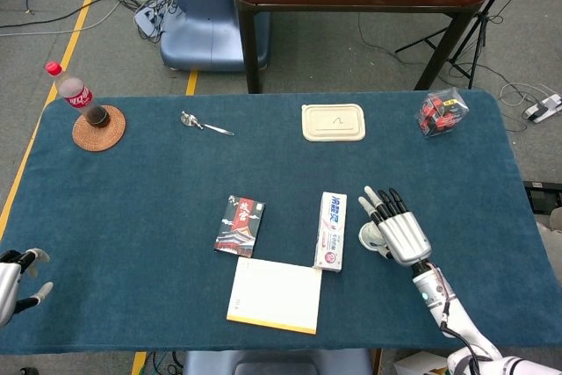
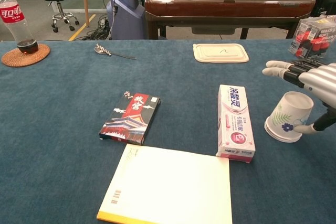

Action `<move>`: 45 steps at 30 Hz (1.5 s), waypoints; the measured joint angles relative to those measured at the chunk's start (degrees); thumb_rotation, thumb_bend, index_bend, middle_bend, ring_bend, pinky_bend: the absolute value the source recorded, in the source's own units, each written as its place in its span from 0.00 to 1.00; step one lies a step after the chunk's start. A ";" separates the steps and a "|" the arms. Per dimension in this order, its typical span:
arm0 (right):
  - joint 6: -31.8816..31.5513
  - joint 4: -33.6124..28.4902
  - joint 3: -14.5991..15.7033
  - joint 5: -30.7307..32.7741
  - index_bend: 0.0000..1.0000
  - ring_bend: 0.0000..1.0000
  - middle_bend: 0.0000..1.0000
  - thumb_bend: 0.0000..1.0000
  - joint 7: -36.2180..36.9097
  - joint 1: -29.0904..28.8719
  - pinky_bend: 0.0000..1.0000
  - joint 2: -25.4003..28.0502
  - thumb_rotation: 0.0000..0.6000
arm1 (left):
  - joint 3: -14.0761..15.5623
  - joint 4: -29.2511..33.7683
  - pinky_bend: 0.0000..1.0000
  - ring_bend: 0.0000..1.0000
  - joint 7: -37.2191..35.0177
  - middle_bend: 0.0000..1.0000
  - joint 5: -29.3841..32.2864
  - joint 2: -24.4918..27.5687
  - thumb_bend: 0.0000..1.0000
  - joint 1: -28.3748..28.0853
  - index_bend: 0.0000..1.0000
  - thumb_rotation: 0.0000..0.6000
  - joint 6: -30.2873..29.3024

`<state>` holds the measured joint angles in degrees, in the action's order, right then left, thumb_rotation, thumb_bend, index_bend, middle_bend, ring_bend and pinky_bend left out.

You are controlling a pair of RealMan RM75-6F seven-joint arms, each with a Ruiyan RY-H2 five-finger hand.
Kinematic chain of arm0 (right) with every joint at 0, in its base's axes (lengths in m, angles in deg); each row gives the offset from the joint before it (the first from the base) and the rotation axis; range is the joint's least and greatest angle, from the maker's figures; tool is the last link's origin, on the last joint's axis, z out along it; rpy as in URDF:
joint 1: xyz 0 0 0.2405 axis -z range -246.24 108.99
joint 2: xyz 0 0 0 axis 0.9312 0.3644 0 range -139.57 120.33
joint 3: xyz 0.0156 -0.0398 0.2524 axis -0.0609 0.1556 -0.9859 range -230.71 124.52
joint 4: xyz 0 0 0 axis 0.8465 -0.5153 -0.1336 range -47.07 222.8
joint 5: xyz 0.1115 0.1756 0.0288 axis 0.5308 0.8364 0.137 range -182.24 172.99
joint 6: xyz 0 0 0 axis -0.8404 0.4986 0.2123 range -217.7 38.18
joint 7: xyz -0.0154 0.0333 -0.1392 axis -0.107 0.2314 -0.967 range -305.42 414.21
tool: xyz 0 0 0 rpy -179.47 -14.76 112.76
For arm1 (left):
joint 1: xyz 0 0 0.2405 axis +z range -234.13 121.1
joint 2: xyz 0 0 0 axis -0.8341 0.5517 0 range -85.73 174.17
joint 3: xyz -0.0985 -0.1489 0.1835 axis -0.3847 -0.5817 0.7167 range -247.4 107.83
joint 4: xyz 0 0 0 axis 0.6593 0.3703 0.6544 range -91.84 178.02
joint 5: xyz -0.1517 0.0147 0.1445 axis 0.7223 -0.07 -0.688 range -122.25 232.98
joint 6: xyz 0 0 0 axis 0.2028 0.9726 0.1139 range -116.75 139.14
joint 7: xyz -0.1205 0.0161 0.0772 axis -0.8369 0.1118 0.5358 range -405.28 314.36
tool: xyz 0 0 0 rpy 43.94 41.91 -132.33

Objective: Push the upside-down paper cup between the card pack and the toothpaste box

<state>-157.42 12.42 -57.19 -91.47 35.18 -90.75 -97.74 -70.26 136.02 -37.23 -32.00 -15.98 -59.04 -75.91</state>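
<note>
The white upside-down paper cup (image 2: 287, 118) with a blue flower print stands just right of the toothpaste box (image 2: 234, 121), leaning slightly. My right hand (image 2: 316, 81) hovers over the cup's right side with fingers stretched out to the left, and its thumb touches the cup's lower rim. In the head view this right hand (image 1: 397, 230) covers only the right part of the cup (image 1: 369, 235). The toothpaste box (image 1: 331, 230) lies lengthwise, and the card pack (image 1: 240, 226) lies to its left across a bare gap. My left hand (image 1: 13, 275) hangs off the table's front left corner, holding nothing.
A yellow-edged notepad (image 1: 275, 294) lies in front of the gap between pack and box. Along the far edge are a cola bottle (image 1: 74, 94) on a wicker coaster, a spoon (image 1: 202, 123), a white lidded tray (image 1: 334, 122) and a clear box (image 1: 442, 112).
</note>
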 measured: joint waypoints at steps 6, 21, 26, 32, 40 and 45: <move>0.97 1.51 -0.97 1.70 0.00 0.00 0.00 0.00 0.02 -0.99 0.03 -0.89 1.00 | -0.03 0.01 0.60 0.44 -0.12 0.58 0.04 0.05 0.21 0.06 0.47 1.00 -0.03; 3.18 4.28 -3.14 5.65 0.00 0.00 0.00 0.00 -1.00 -3.51 0.02 -2.53 1.00 | -0.15 0.03 0.60 0.45 -0.58 0.58 0.42 0.30 0.21 0.35 0.47 1.00 -0.18; 3.81 4.35 -4.47 7.16 0.00 0.00 0.00 0.00 -1.62 -4.70 0.02 -2.68 1.00 | -0.20 0.05 0.60 0.45 -0.72 0.58 0.52 0.38 0.21 0.44 0.47 1.00 -0.26; 4.57 4.69 -5.47 8.78 0.00 0.00 0.00 0.00 -3.30 -5.99 0.02 -2.78 1.00 | -0.24 -0.04 0.60 0.45 -0.87 0.58 0.62 0.45 0.21 0.49 0.47 1.00 -0.24; 6.35 6.53 -5.70 10.77 0.00 0.00 0.00 0.00 -4.04 -7.32 0.02 -3.56 1.00 | -0.28 0.07 0.60 0.45 -0.84 0.58 0.70 0.52 0.21 0.62 0.47 1.00 -0.36; 7.25 8.06 -5.85 11.78 0.00 0.00 0.00 0.00 -4.07 -8.16 0.02 -4.17 1.00 | -0.27 0.13 0.60 0.45 -0.81 0.58 0.69 0.57 0.21 0.70 0.47 1.00 -0.41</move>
<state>-150.17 20.48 -63.04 -79.70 31.12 -98.90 -101.91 -70.53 136.14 -38.04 -31.31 -15.41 -58.34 -76.32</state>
